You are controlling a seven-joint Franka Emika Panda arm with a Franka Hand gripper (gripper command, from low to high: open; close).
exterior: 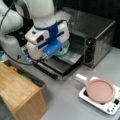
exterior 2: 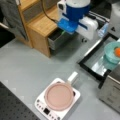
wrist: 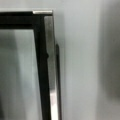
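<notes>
My gripper (exterior: pixel 46 53) (exterior 2: pixel 68 26) hangs on the white and blue hand above the outer edge of the open oven door (exterior: pixel 60 66) (exterior 2: pixel 96 60). Its fingertips show just below the hand. The wrist view looks straight down on the door's black frame (wrist: pixel 41 62), its glass (wrist: pixel 17 75) and the thin handle bar (wrist: pixel 58 82) over the grey table. A teal bowl (exterior: pixel 64 50) (exterior 2: pixel 112 53) sits at the mouth of the toaster oven (exterior: pixel 100 32) (exterior 2: pixel 112 85), with something orange (exterior 2: pixel 117 51) inside it. I see nothing held in the gripper.
A pan with a pink lid (exterior: pixel 100 90) (exterior 2: pixel 59 96) stands on a white cooker (exterior: pixel 110 106) (exterior 2: pixel 42 105). A wooden cabinet (exterior: pixel 17 92) (exterior 2: pixel 40 22) with an open metal drawer (exterior 2: pixel 56 38) is beside the arm.
</notes>
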